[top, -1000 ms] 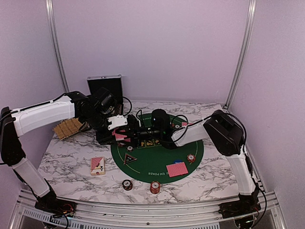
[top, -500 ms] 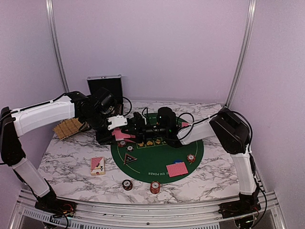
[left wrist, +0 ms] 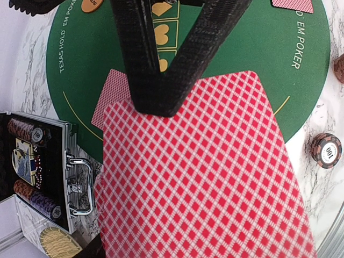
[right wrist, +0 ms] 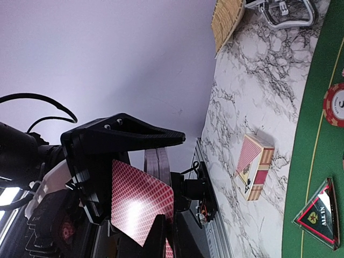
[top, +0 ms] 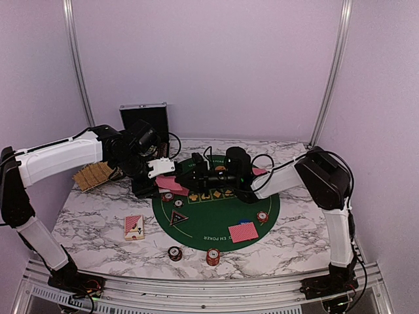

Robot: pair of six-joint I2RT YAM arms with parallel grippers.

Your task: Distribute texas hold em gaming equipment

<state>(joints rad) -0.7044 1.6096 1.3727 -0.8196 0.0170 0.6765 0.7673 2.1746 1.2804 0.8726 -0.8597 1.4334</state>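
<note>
The left pincer (left wrist: pixel 159 105) clamps the red-backed cards (left wrist: pixel 204 183) above the left edge of the green mat (left wrist: pixel 231 48); the right pincer (right wrist: pixel 166 239) pinches their edge there.

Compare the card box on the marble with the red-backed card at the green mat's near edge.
The red-patterned cardboard card box is thick; the red-backed playing card lies thin and flat. The box sits on the marble tabletop, the card on the round green felt mat. The box bears a spade emblem; the card none. Both show red lattice.
</note>
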